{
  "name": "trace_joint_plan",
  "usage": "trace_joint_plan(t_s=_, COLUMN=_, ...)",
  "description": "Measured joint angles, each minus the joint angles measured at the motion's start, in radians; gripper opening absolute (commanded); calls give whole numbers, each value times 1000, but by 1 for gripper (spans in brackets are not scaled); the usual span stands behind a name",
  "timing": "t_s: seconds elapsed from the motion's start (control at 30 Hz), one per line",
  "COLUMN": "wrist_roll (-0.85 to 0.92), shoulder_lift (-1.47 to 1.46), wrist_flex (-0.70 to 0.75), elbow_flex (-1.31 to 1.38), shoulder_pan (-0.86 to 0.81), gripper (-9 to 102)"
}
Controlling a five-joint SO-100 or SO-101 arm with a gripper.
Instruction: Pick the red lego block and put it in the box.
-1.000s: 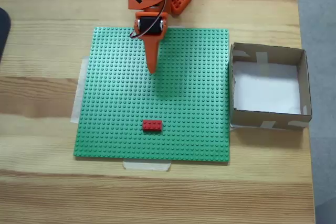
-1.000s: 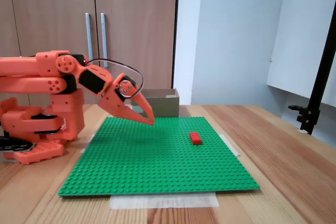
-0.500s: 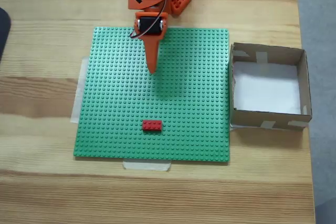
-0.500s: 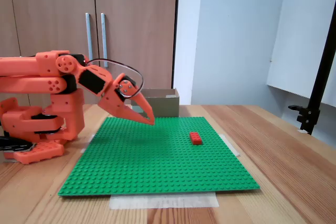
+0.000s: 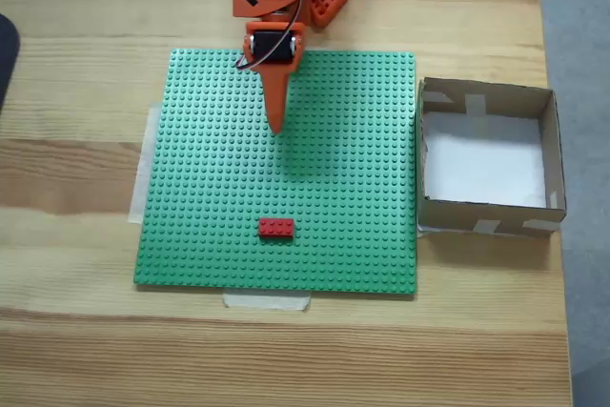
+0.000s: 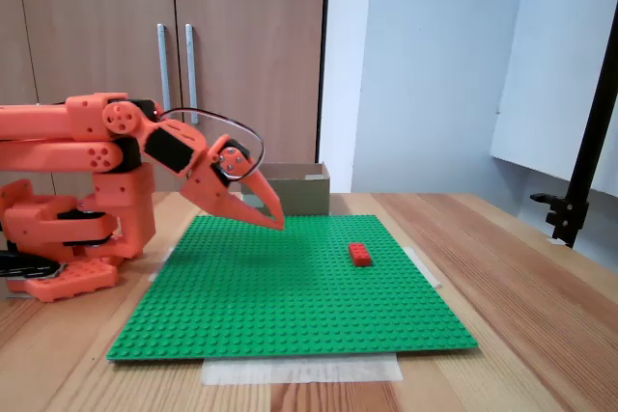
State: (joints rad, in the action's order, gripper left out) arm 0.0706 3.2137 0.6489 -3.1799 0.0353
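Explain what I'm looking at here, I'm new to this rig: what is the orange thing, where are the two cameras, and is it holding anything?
The orange thing is a small robot arm bolted at one edge of a wooden table. Its pointed tip is the gripper, two fingers that look closed together, with nothing between them.

One fixed view looks straight down on the table; there the gripper points toward the bottom of the picture. The other fixed view stands at table height and sees the arm from the side, reaching in from the left and hanging above the surface.

On the table lies a flat green studded baseplate. The red lego block sits on it, well away from the gripper and untouched. Beside the plate, on the right in the top-down view, is the box, open cardboard with a white bottom and nothing in it.
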Motion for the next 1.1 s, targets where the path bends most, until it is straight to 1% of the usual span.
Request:
trace_joint_plan(t_s=0.77, wrist_roll=0, shoulder_lift=0, wrist_flex=0, elbow_flex=0, shoulder_pan=0, gripper=-1)
trace_joint_plan(t_s=0.93, wrist_roll=-29, shoulder_lift=0, wrist_flex=-8, elbow_flex=0, shoulder_pan=-6, gripper=-1)
trace_joint_plan(t_s=1.1, wrist_roll=-12, shoulder_lift=-2, wrist_flex=-6, elbow_flex=0, shoulder_pan=-11, gripper=-1)
